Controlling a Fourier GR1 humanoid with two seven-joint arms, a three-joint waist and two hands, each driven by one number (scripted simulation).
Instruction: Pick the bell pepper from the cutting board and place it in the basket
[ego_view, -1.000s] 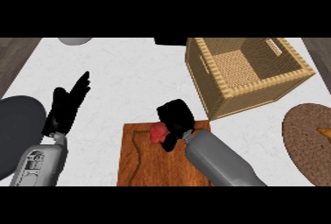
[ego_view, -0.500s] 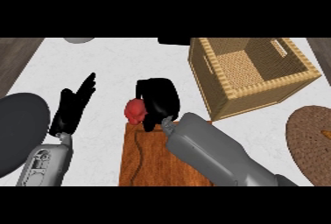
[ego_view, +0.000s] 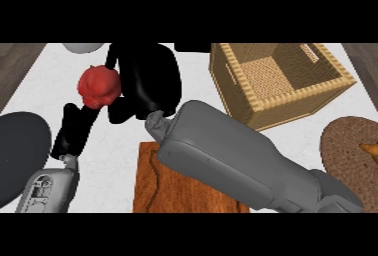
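Head view: right hand (ego_view: 148, 82) had its fingers clamped on the pepper (ego_view: 100, 86), lifted off the board (ego_view: 177, 187); basket (ego_view: 277, 82) unreached. Left hand (ego_view: 74, 132) rested, fingers straight.

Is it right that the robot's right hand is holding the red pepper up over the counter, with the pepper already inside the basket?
Not quite. The head view shows the right hand holding the bell pepper over the counter, but left of the basket, not inside it.
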